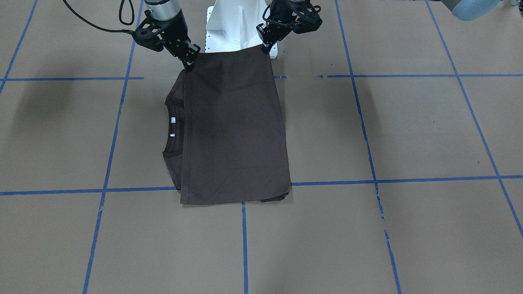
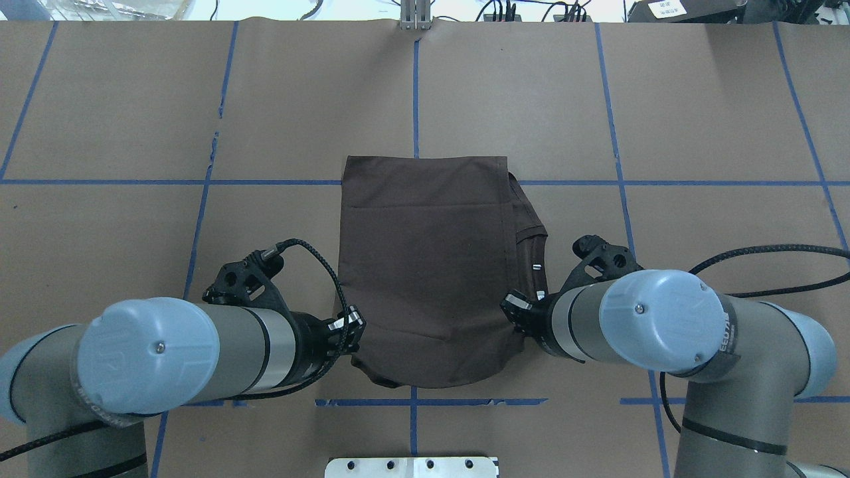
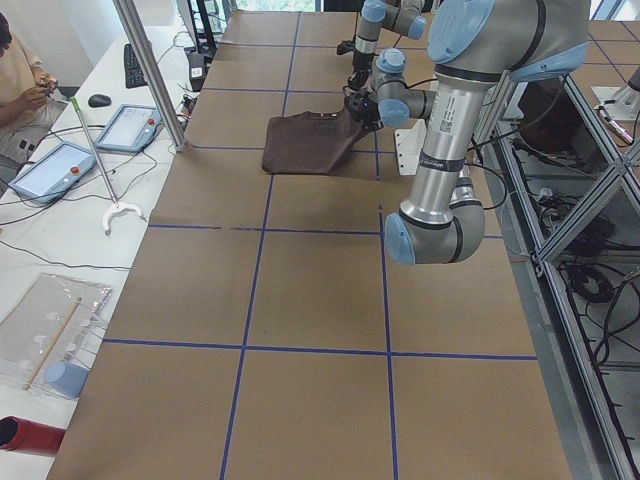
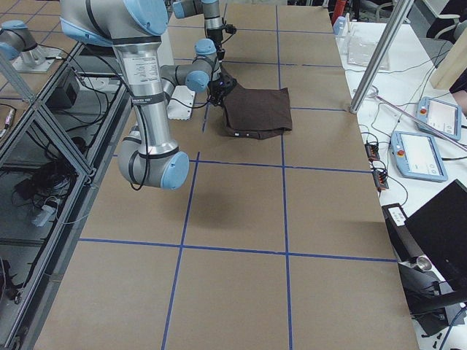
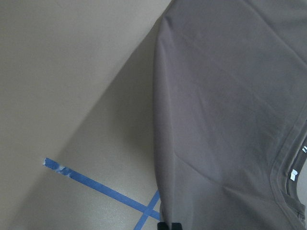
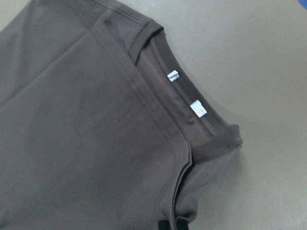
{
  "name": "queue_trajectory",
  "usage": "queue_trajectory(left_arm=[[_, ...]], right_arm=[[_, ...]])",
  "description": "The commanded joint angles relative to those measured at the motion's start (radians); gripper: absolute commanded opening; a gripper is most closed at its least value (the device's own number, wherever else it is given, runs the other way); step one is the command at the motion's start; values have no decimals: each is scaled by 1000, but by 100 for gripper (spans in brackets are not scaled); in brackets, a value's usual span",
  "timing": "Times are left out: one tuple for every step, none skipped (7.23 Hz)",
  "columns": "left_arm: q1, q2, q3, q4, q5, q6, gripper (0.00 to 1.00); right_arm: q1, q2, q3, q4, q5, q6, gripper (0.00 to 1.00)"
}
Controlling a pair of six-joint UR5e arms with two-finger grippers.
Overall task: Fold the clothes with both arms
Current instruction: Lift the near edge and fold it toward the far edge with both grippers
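Note:
The dark brown T-shirt [image 1: 235, 134] is folded into a rectangle. Its far edge lies on the table and its edge nearest the robot is lifted. The ribbed collar with white neck labels [image 1: 173, 119] shows on the robot's right side. My left gripper [image 1: 267, 45] is shut on one lifted corner and my right gripper [image 1: 189, 62] is shut on the other. From overhead the T-shirt [image 2: 425, 265] hangs between the left gripper [image 2: 353, 326] and the right gripper [image 2: 514, 309]. The left wrist view shows the cloth [image 5: 230, 120], the right wrist view the collar [image 6: 192, 105].
The white pedestal base [image 1: 233, 24] stands just behind the lifted edge. Blue tape lines [image 1: 245, 245] grid the brown table cover. A metal post [image 3: 150, 70] and a side bench with tablets [image 3: 130, 125] stand beyond the table's far edge.

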Motion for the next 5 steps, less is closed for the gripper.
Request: queue_trajectory(left_arm=[[-149,-71,160,-42,-3,123,0],[-189,-103,253,-118,-5,153,0],[-217,-125,303,-154,-6,155,0],[-237,-169,378,-178,-5,155,0],[-268,-214,456,-198,-3,199,0]], right_arm=[[188,151,-208,-7,123,-113,0],[239,190,-292,-4,130,-185,0],[264,243,-380,-3,142,-208,0],[282,298,-464,-1,158,-219,0],[294,338,-552,49,173,-224,0]])
